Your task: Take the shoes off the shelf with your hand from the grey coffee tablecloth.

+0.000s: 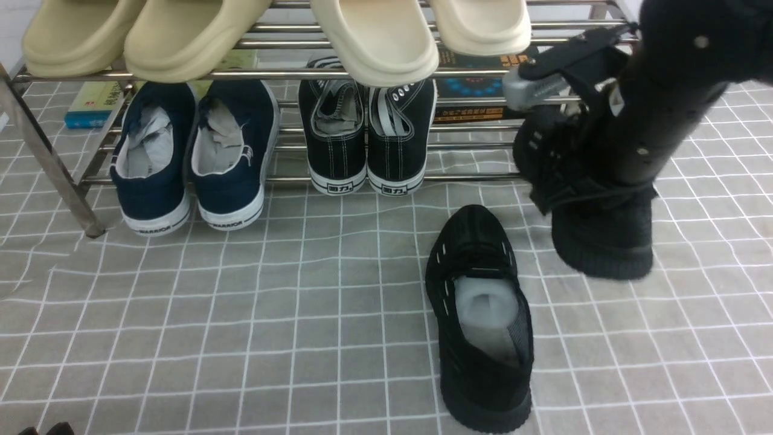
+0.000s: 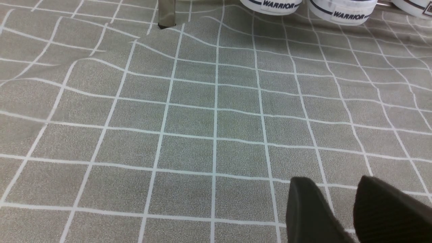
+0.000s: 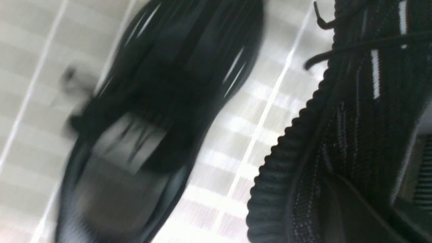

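One black knit sneaker (image 1: 478, 320) lies on the grey grid tablecloth (image 1: 241, 314) in front of the shelf (image 1: 54, 157), grey stuffing showing. My right gripper (image 1: 595, 199) is shut on the second black sneaker (image 1: 604, 241), holding it in front of the shelf's right end, just above or on the cloth; I cannot tell which. In the right wrist view the held sneaker (image 3: 354, 128) fills the side next to my gripper (image 3: 371, 209), and the lying sneaker (image 3: 162, 101) is blurred. My left gripper (image 2: 334, 182) is open and empty over bare cloth (image 2: 189, 121).
The shelf's lower tier holds a navy WARRIOR pair (image 1: 193, 157) and a black canvas pair (image 1: 368, 139). Beige slippers (image 1: 374, 36) sit on the top tier. Books (image 1: 90, 103) lie behind. A shelf leg (image 2: 167, 15) and WARRIOR heels (image 2: 341, 10) show in the left wrist view.
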You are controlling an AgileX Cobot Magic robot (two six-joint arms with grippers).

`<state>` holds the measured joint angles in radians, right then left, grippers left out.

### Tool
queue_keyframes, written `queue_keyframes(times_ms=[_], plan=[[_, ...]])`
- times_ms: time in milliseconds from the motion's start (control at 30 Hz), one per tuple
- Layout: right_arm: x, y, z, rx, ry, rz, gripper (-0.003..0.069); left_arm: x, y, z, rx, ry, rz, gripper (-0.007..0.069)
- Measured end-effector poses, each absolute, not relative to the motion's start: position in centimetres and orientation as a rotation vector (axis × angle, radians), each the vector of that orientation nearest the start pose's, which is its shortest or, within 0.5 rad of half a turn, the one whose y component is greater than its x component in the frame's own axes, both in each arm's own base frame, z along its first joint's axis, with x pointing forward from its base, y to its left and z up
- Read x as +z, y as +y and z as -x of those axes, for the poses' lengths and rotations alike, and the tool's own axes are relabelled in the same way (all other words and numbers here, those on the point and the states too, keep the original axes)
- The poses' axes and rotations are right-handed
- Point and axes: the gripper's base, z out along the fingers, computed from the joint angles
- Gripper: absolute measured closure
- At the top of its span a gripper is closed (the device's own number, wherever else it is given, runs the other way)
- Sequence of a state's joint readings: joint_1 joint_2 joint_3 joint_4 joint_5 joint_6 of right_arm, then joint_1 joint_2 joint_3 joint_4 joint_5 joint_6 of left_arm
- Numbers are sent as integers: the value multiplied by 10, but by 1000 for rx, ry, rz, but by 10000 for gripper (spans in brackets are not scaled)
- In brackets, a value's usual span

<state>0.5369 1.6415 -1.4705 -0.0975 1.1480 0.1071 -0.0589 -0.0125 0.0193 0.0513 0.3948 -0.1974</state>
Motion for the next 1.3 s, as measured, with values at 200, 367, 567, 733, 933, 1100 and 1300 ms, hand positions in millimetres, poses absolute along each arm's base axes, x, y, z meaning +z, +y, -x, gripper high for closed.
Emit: queue_keyframes(times_ms=[200, 367, 567, 733, 933, 1100, 1300], plan=[[285, 170, -259, 47, 2801, 730, 657, 172, -1, -52, -125, 1884, 100, 385], [257, 168, -249, 61, 2840, 703, 655, 172, -1, -52, -125, 1884, 100, 385], [243, 167, -246, 69, 2843, 663, 655, 172, -1, -52, -125, 1884, 100, 385], [236, 167, -244, 86, 2856, 613, 645, 172, -1, -52, -125, 1884, 100, 385], [236, 169, -247, 127, 2826, 561, 554, 172, -1, -52, -125, 1884, 100, 385], [242, 175, -248, 203, 2822, 517, 372, 172, -1, -52, -125, 1884, 100, 385], [287, 173, -246, 179, 2798, 631, 409, 172, -1, -52, -125, 1884, 100, 385]])
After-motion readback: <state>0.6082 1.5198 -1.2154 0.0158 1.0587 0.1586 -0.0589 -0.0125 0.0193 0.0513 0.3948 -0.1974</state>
